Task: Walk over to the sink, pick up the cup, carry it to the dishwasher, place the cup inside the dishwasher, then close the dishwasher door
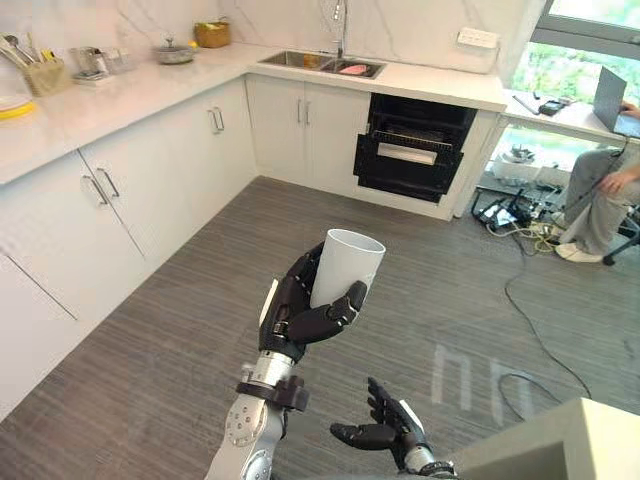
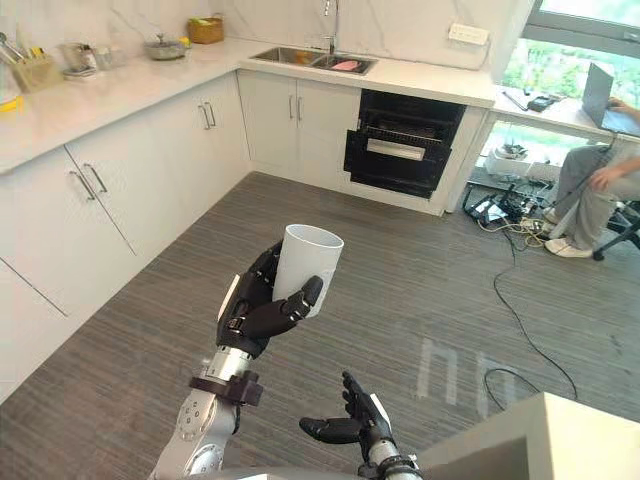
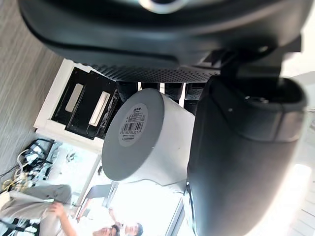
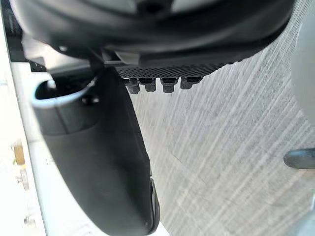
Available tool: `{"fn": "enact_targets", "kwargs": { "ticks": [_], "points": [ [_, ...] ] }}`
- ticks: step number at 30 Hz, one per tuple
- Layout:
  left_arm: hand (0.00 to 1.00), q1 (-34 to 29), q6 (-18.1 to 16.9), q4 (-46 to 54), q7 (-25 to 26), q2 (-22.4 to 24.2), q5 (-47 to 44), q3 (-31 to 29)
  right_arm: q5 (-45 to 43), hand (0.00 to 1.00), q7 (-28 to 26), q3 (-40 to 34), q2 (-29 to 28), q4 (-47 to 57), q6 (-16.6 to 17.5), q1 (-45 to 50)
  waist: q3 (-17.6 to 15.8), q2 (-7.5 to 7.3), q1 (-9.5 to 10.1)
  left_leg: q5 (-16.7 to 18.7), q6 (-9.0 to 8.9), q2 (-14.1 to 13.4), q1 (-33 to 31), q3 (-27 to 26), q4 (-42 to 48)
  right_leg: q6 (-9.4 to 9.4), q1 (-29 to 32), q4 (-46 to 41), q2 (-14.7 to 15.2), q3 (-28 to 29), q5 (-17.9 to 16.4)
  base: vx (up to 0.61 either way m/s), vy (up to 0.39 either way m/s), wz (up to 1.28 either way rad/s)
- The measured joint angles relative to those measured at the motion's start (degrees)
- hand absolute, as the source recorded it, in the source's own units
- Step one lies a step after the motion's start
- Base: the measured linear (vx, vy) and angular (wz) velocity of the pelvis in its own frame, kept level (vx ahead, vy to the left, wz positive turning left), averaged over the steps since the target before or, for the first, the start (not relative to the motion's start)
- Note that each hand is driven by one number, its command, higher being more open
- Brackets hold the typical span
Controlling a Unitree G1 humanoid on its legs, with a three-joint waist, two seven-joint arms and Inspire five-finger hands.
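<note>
The pickup is done: the white cup (image 1: 348,265) sits upright in the left hand (image 1: 300,315), whose fingers (image 1: 305,275) and thumb are wrapped around its wall, held out over the floor (image 1: 190,330) in mid-kitchen. The dishwasher (image 1: 412,150), under the surface (image 1: 440,85) just beside the sink (image 1: 322,64), stands open and well apart from the cup, so the carry looks roughly midway; placing the cup inside and closing the door remain. The right hand (image 1: 390,430) hangs low, fingers loosely apart, holding nothing
</note>
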State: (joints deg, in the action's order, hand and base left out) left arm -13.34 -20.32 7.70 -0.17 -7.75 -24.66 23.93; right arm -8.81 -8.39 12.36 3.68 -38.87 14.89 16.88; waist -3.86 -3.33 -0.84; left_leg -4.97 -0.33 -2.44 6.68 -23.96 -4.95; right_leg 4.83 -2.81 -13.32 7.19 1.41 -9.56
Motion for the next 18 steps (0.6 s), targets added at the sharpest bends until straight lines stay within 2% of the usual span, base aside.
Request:
{"fn": "enact_targets", "kwargs": {
  "ticks": [4, 9, 10, 16, 18],
  "points": [
    [0.0, -0.13, -0.02, 2.22, -1.99, 0.17, -0.01, -0.39, -0.07, 1.0, 0.01, 0.28, -0.23, 1.35, 0.09, -0.37, 0.37, 0.26, -0.11, -0.05, -0.45, -1.32, 0.22, -0.43, -0.3, -0.65, -2.45, 4.58, -1.28, 0.22, 2.1, 0.09, -0.048, -0.08],
    [0.0, -0.13, 0.01, 2.42, -4.14, 0.24, -0.05, -0.42, -0.09, 1.0, 0.2, -0.89, 0.16, 1.27, 0.09, -0.67, 0.81, 0.66, -0.17, 0.03, -0.63, -1.89, 0.28, -1.63, -0.31, -0.91, -2.57, 5.96, -1.92, 1.4, 2.63, 0.05, -0.029, -0.12],
    [0.0, -0.21, 0.12, 0.96, -3.79, -0.06, -0.03, -1.08, -0.06, 1.0, -0.48, -0.97, 2.94, -1.24, 0.16, -0.63, 0.72, 3.31, -0.28, -0.82, -1.78, -3.52, -1.01, -2.53, -0.4, -1.34, -2.22, 9.33, -3.52, 2.72, 6.48, 0.0, 0.0, 0.0],
    [0.0, -0.23, 0.12, 0.85, -3.78, -0.05, -0.02, -1.53, -0.07, 1.0, -0.49, -1.12, 2.93, -1.11, 0.16, -0.37, 0.82, 3.27, -0.22, -0.78, -1.82, -3.72, -0.84, -2.7, -0.38, -1.49, -2.14, 10.4, -3.74, 2.91, 6.77, 0.0, 0.0, -0.02],
    [0.0, -0.23, 0.09, 0.5, -3.77, 0.07, 0.04, -2.13, -0.07, 1.0, -0.49, -1.18, 2.9, -0.57, 0.16, 0.33, 0.9, 3.23, -0.68, -0.87, -1.96, -3.79, -1.32, -1.76, -0.36, -1.87, -2.52, 11.45, -3.65, 1.22, 6.8, 0.01, -0.024, 0.19]
  ]
}}
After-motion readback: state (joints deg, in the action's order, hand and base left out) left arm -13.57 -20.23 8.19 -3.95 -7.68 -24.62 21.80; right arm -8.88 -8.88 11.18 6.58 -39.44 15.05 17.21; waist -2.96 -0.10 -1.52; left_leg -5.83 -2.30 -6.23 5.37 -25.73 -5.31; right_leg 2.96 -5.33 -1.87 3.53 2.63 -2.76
